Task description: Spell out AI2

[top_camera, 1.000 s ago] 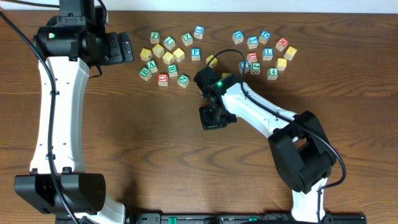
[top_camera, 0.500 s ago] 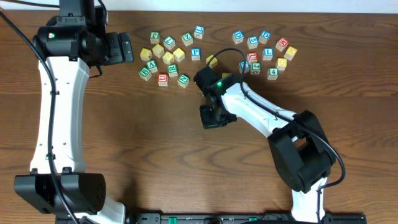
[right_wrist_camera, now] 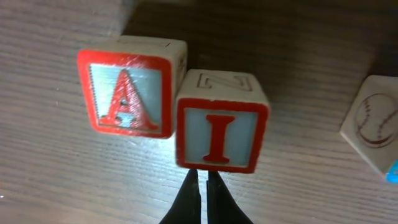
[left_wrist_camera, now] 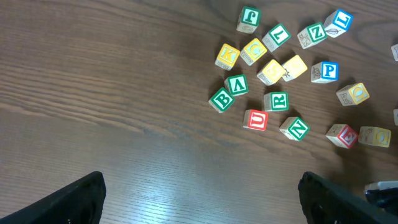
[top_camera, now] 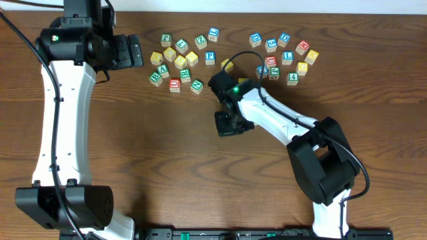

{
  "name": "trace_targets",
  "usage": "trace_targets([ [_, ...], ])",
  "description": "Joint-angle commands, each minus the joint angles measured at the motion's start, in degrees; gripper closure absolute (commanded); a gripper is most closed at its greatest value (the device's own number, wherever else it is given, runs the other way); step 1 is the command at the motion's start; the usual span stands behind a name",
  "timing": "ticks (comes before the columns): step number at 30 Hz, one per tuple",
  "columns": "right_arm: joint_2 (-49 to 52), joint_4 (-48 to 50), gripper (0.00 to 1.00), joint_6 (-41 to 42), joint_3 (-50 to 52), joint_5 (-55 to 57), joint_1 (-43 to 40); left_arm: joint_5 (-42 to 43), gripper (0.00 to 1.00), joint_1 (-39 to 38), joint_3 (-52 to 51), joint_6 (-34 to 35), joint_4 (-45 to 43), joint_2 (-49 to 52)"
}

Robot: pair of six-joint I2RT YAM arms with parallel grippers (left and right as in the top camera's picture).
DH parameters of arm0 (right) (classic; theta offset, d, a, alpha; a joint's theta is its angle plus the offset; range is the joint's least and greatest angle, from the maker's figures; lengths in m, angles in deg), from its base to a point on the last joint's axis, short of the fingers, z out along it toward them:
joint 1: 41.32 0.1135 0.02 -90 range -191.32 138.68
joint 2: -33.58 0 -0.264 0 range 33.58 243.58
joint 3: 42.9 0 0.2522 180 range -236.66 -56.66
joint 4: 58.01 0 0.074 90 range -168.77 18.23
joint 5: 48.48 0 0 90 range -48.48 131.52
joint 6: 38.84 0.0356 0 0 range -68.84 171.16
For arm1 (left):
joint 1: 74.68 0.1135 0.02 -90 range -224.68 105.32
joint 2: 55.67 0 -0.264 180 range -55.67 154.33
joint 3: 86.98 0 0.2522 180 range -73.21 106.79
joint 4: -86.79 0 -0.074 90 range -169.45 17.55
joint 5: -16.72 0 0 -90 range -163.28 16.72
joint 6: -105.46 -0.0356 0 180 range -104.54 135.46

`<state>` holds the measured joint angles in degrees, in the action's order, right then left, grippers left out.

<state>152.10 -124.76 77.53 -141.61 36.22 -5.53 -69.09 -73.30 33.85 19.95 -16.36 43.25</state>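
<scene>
In the right wrist view a red-bordered A block and a red-bordered I block lie side by side on the wooden table, edges touching, A to the left of I. My right gripper is shut and empty, its tips pressed together against the near edge of the I block. From overhead the right gripper covers both blocks at mid table. My left gripper is open and empty at the back left, high above the table. I cannot make out a 2 block.
A loose group of letter blocks lies at the back centre-left and shows in the left wrist view. A second group lies at the back right. A block with a baseball picture sits just right of the I block.
</scene>
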Motion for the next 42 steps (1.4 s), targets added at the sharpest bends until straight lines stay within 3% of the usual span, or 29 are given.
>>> trace_targets([
  [1, 0.66, 0.17, 0.99, 0.63, 0.35, 0.66, -0.42, -0.11, 0.02, 0.13, -0.02, 0.48, 0.24, 0.17],
  [42, 0.66, 3.48, 0.99, 0.33, 0.35, 1.95, -0.61, -0.09, 0.02, 0.15, -0.02, 0.5, 0.24, 0.17],
])
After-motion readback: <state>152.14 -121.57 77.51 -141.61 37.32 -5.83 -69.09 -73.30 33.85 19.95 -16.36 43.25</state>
